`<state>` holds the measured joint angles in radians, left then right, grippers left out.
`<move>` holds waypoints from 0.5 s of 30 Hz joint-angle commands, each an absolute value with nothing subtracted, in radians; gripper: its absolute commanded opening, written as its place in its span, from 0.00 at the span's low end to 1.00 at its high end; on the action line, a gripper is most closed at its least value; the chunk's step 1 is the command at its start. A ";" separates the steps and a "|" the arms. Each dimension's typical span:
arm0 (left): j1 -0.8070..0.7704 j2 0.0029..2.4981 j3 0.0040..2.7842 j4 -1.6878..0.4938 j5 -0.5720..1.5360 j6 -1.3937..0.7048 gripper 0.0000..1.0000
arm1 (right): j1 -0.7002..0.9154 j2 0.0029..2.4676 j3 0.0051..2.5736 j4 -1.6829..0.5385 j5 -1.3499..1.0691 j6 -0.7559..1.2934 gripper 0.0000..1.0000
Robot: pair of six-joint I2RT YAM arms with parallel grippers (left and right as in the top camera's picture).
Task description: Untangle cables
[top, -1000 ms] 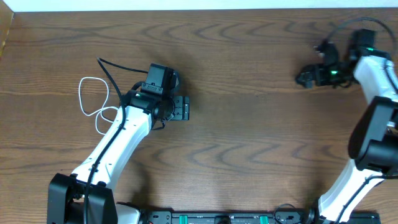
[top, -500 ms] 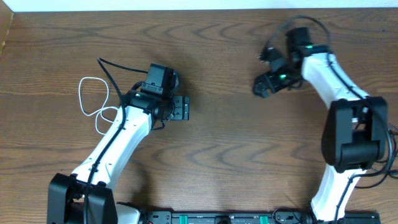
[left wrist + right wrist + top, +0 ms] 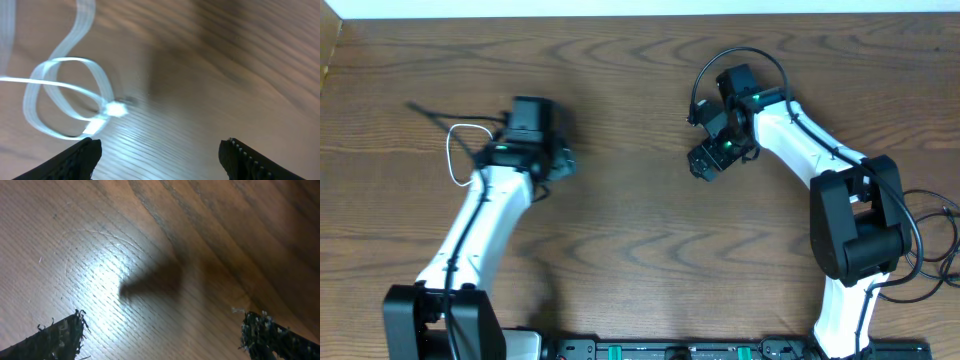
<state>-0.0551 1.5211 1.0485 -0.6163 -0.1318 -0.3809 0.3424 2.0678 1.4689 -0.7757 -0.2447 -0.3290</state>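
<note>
Left fingers [image 3: 82,157] apart | white cable [image 3: 70,60] looped ahead, untouched

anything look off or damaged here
The pads of the right tool look frayed, with loose fibres sticking out at their edges. At the far left of the overhead view, the white cable loops over itself, and the left arm's own black cable passes above that loop.

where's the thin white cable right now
Overhead, the thin white looped cable lies at the wooden table's left, just left of the white left arm, beside a thin black cable.
</note>
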 commanded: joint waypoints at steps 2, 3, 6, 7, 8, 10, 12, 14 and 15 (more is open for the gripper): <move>0.081 1.523 1.037 -0.627 -0.187 -0.478 0.80 | 0.360 2.067 1.434 -0.736 -0.228 -0.299 0.99; 0.107 1.523 1.037 -0.635 -0.188 -0.491 0.80 | 0.362 2.067 1.425 -0.722 -0.229 -0.299 0.99; 0.168 1.523 1.037 -0.660 -0.186 -0.493 0.80 | 0.363 2.067 1.398 -0.684 -0.233 -0.277 0.99; 0.181 1.523 1.037 -0.667 -0.184 -0.495 0.80 | 0.363 2.067 1.392 -0.678 -0.237 -0.276 0.99; 0.191 1.523 1.037 -0.669 -0.183 -0.496 0.80 | 0.363 2.067 1.387 -0.675 -0.238 -0.277 0.99; 0.198 1.523 1.037 -0.669 -0.169 -0.495 0.80 | 0.363 2.067 1.381 -0.673 -0.238 -0.277 0.99; 0.198 1.523 1.037 -0.669 -0.166 -0.495 0.80 | 0.363 2.067 1.380 -0.673 -0.237 -0.278 0.99; 0.198 1.523 1.037 -0.669 -0.165 -0.496 0.80 | 0.363 2.067 1.380 -0.674 -0.237 -0.278 0.99; 0.198 1.523 1.037 -0.669 -0.166 -0.495 0.80 | 0.362 2.067 1.380 -0.673 -0.237 -0.278 0.99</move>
